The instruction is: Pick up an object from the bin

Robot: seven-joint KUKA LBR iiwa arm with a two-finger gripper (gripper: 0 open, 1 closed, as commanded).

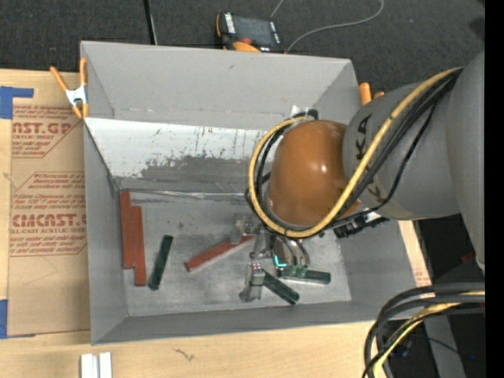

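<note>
My gripper (253, 288) hangs low in the bin's front right part, under the arm's orange dome. Just right of it lie two dark green flat sticks: one (281, 290) slants along the floor beside the gripper, the other (309, 275) lies nearly level a little further right, partly under the gripper's body. A red-brown flat stick (214, 255) slants across the bin's middle, and its right end reaches up to the gripper. The view does not show anything held.
Along the bin's left wall lie two long red-brown sticks (131, 239) side by side. Another dark green stick (161, 261) rests just right of them. The arm and its cables cover the bin's right side.
</note>
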